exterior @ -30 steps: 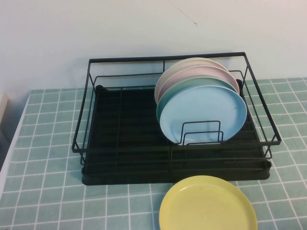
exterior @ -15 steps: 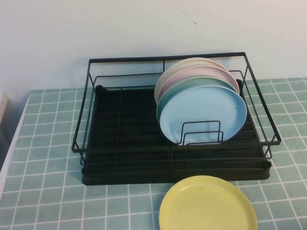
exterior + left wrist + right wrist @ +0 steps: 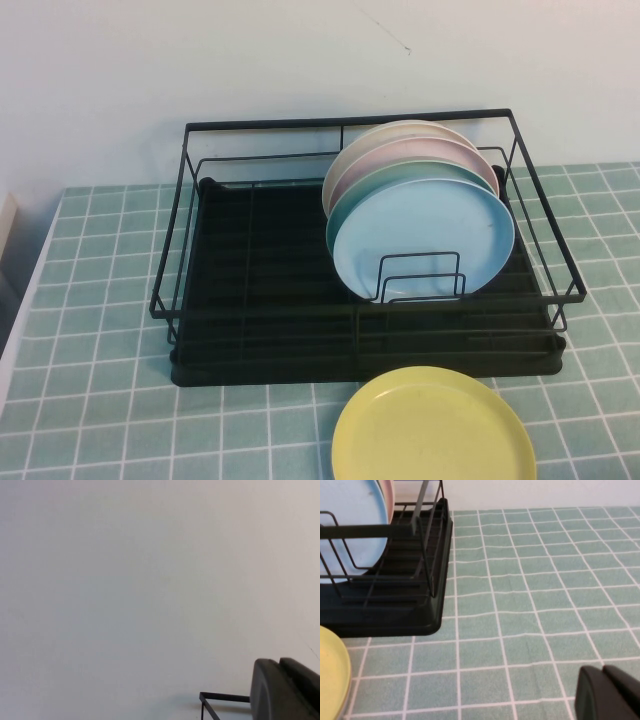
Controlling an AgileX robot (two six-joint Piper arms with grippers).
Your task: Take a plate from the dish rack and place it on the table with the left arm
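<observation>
We take the dish rack (image 3: 365, 250) as our landmark: it sits on the tiled tabletop (image 3: 90, 400) with its back rail close to the pale wall (image 3: 300, 60). The sky-blue plate (image 3: 425, 237) stands on edge in the right half of the rack, leaning back, frontmost in a row of four. Its lower part is crossed by the small wire dividers (image 3: 420, 275), and its bottom edge is lost against the black tray. Behind it we see only the upper crescents of a mint-green plate (image 3: 385, 185), a pink plate (image 3: 400, 158) and a cream plate (image 3: 395, 137); the rest of each is hidden by the plate in front.

A yellow plate (image 3: 432, 427) lies flat on the tabletop just in front of the rack's right front corner, its near edge cut off by the frame.

Neither arm appears in the high view. In the left wrist view, the left claw (image 3: 287, 690) shows only as a dark rounded corner, held up facing the wall above one top corner of the rack; its fingers are shut on nothing. In the right wrist view, the right claw (image 3: 609, 694) is likewise a cut-off dark shape, low over the tabletop to the right of the rack, and it is also shut on nothing. That view catches the rack's corner, a slice of the blue plate, and an edge of the yellow plate.
</observation>
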